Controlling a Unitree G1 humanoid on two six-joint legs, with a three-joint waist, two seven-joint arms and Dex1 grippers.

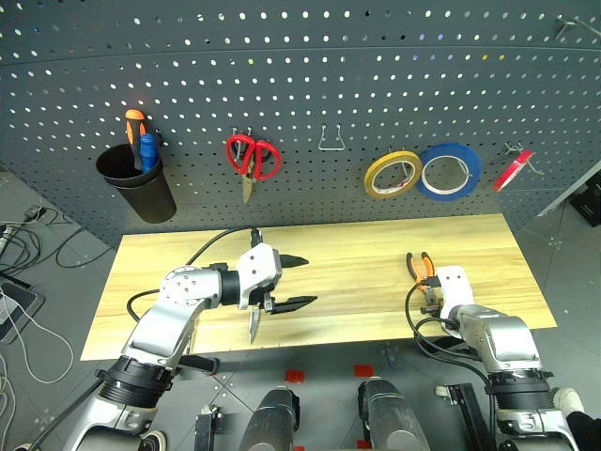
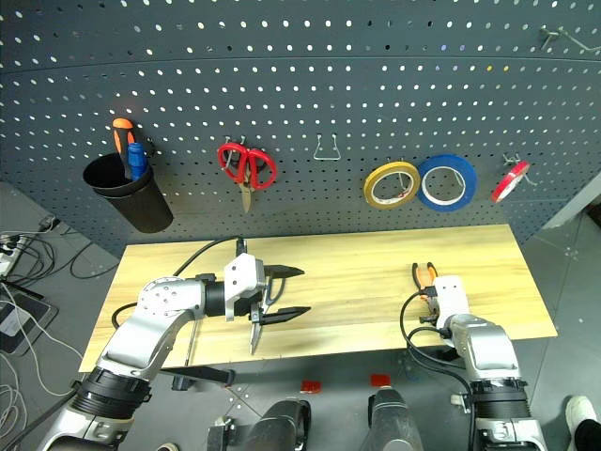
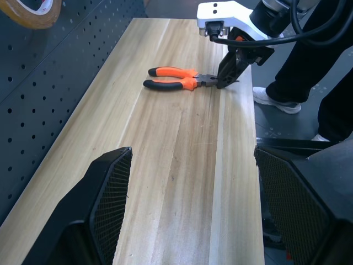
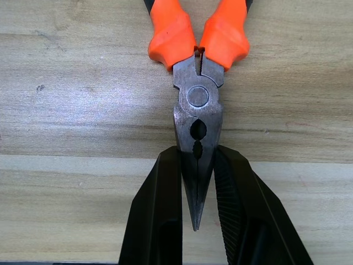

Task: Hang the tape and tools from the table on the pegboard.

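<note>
The pliers (image 4: 197, 88) lie flat on the table (image 1: 357, 254), near its right end and close to the front edge, orange handles pointing toward the pegboard (image 1: 300, 85), steel nose toward the robot; the right gripper (image 4: 197, 215) has its two black fingers pressed in on that nose, one on each side, so it is pinching the pliers by the metal tip. I'd judge them small but dense, rigid steel, smooth and tapering at the nose, so a grip there could slide off or let the heavier handle end swing down on lifting; the rubbery handles look the surer place to hold, though they may fall open at the pivot.

The left gripper (image 1: 293, 280) hangs over the middle of the table with its fingers spread and nothing between them.

By count: one pair of pliers on the table; on the pegboard, one pair of red scissors (image 1: 252, 160), one yellow tape ring (image 1: 392, 174), one blue roll (image 1: 450, 172), one red roll (image 1: 513, 170), one black cup (image 1: 139, 183) holding two handles, orange and blue.
</note>
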